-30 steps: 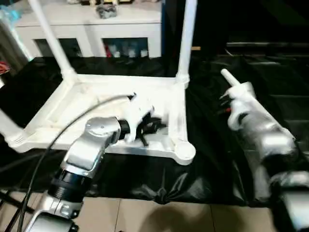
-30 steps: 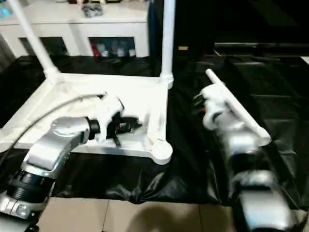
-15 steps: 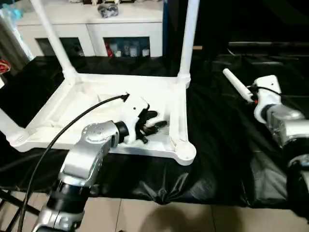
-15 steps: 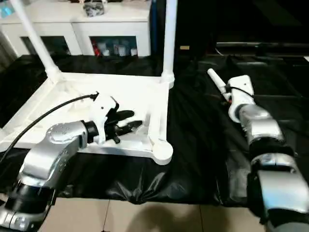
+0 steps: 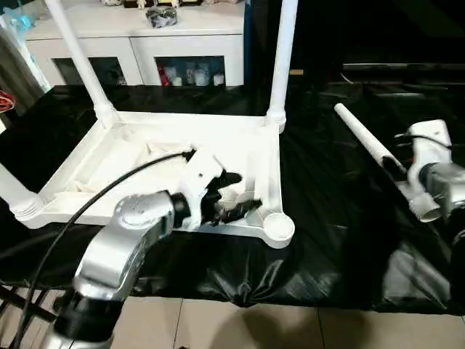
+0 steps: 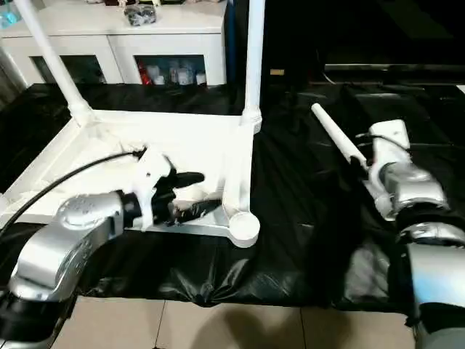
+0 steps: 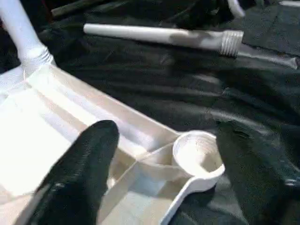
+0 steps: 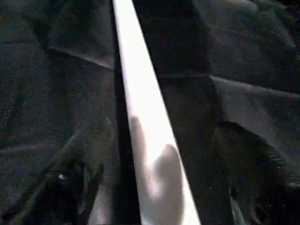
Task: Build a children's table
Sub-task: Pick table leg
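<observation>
Three legs (image 5: 282, 62) are standing in the upturned tabletop (image 5: 131, 156), leaving the near corner socket (image 7: 197, 157) empty. The left gripper (image 5: 234, 196) is hovering there with fingers spread, while the right gripper (image 8: 140, 206) is reaching around the last leg (image 5: 361, 132) lying on the black cloth (image 5: 327, 211) (whether it is clamped, I cannot tell).

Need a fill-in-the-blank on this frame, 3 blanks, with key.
1. The tabletop lies with its ribbed underside facing ___.
2. The corner socket nearest the left gripper holds ___ leg.
3. The loose leg lies on the ___ cloth near the right gripper.

Missing: up; no; black
</observation>
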